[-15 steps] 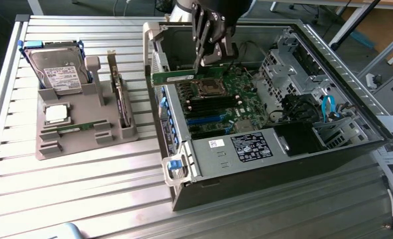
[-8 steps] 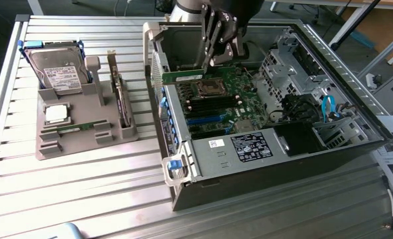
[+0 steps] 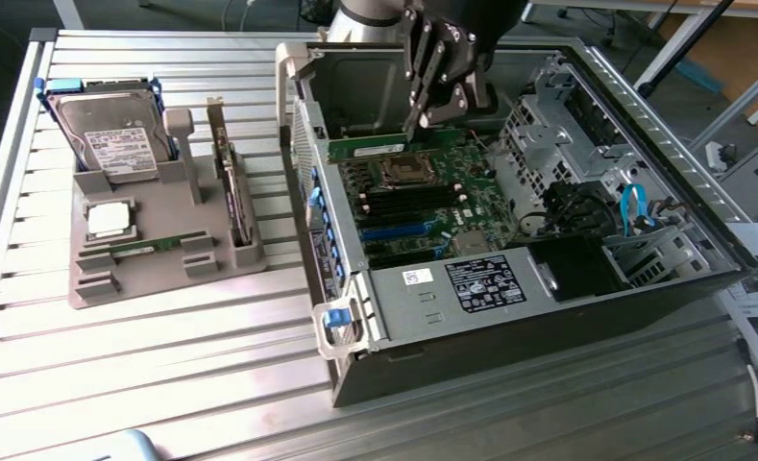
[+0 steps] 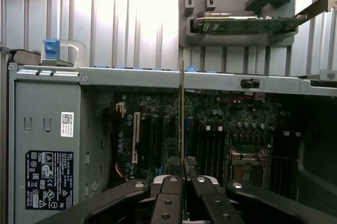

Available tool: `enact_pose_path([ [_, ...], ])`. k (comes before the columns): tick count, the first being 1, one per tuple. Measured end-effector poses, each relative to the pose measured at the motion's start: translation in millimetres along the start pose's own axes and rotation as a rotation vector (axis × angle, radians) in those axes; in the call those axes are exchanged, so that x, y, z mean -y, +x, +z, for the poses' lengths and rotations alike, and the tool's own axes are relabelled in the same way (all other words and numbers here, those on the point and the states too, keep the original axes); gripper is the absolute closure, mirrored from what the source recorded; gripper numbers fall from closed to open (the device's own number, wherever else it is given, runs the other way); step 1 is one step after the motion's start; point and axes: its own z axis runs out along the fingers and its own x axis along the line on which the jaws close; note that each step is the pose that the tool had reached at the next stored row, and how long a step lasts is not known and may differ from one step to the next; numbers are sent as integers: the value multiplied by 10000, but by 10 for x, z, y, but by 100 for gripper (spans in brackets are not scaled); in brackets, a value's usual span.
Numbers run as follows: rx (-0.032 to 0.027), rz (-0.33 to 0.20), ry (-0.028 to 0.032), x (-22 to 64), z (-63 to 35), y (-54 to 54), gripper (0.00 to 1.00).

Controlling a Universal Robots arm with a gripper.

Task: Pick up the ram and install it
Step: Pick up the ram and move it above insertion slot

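Pinching one ram (image 4: 182, 113), the pincer (image 4: 182, 167) hangs over one motherboard (image 4: 226, 124)

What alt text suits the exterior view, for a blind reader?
A robot gripper holds a ram stick above the motherboard in an open computer case. On the exterior view's left, a grey tray holds a hard drive and an upright card.

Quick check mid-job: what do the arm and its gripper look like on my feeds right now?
The gripper is black. Its two fingers are built from flat, jointed links fastened with round silver pins, and they narrow towards the tips. The arm above it is a smooth, pale silvery-grey tube that ends in a black wrist section.
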Motion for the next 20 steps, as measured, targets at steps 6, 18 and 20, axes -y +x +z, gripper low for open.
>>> enact_pose_path([
  [6, 1, 0, -4, 112, -1, 12, 88],
  [18, 1, 1, -12, 353, -2, 41, 88],
  [20, 1, 0, -14, 393, -2, 46, 88],
])
